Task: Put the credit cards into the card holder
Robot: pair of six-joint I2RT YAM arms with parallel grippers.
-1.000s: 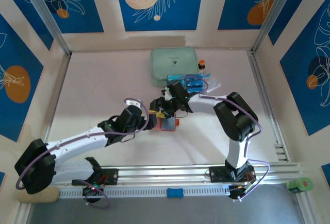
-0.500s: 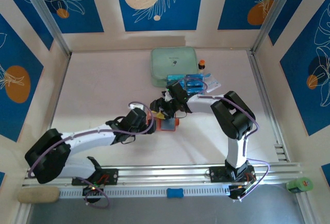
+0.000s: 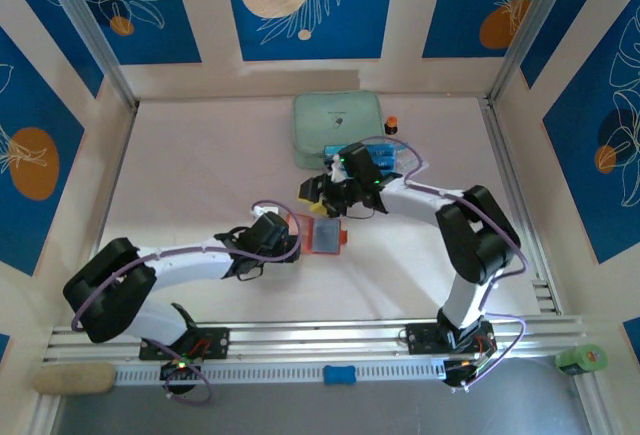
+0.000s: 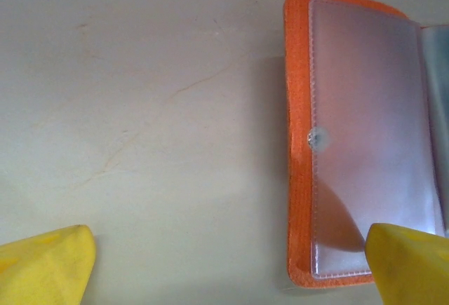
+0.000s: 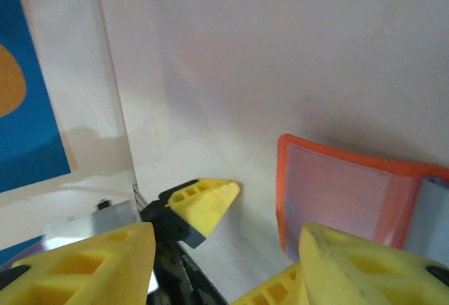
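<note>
The orange card holder lies open on the table, its clear inner sleeves facing up. My left gripper is open wide just left of it, one fingertip over the holder's near corner and nothing between the jaws. Behind the holder, raised off it, my right gripper is open with nothing between its fingers. The teal-blue credit cards sit in the clear tray behind the right arm and are partly hidden by it.
A large mint-green zip case lies at the back of the table, with a small orange-and-black object to its right. The clear tray is next to the case. The left gripper's fingertip lies close below my right gripper.
My right gripper has lifted off the card holder and drawn back toward the tray, so the open holder is now uncovered. The left gripper has shifted slightly nearer and stayed open.
</note>
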